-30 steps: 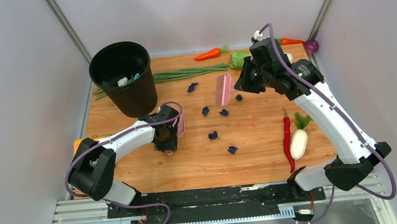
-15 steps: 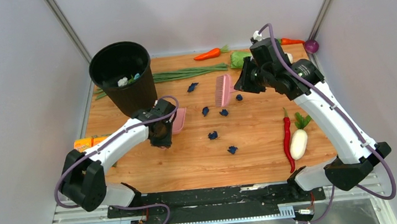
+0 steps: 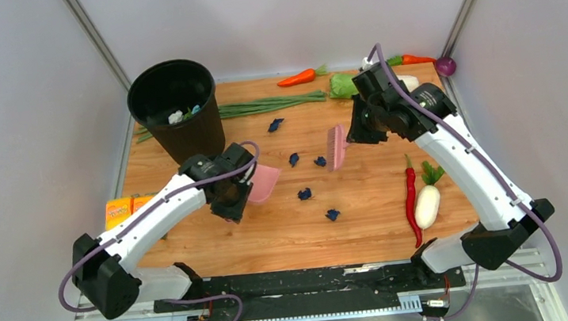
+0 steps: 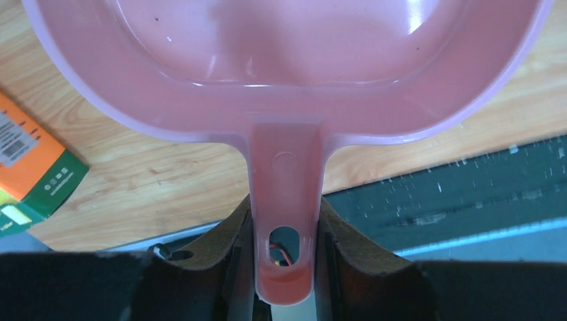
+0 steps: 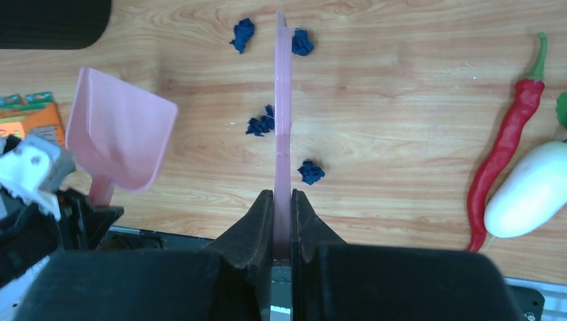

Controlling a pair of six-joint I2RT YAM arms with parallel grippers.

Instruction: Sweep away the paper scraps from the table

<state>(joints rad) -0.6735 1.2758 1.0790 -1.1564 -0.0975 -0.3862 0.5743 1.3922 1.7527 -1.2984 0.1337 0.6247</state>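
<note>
Pink dustpan (image 4: pixel 287 100) filled the left wrist view, clamped in the left jaws; right wrist view showed navy scraps (image 5: pixel 311 172) flanking the brush (image 5: pixel 283 100) the right jaws gripped.

Landmark: black bin (image 3: pixel 176 108), white and light-blue trash (image 3: pixel 180 115) inside.
- green onions (image 3: pixel 275 103): run from behind its base out to the right
- carrot (image 3: pixel 297 77), lettuce (image 3: pixel 342 85): further right, at the back
- second carrot (image 3: pixel 416 58), purple onion (image 3: pixel 446 66): far right, at the back
- red chili (image 3: pixel 411 199), white radish (image 3: pixel 427 203): side by side, far right, nearer
- orange box (image 3: pixel 123 209): near-left
- pink dustpan (image 3: pixel 264 182): near-right
- pink brush (image 3: pixel 336 147): right of that
</note>
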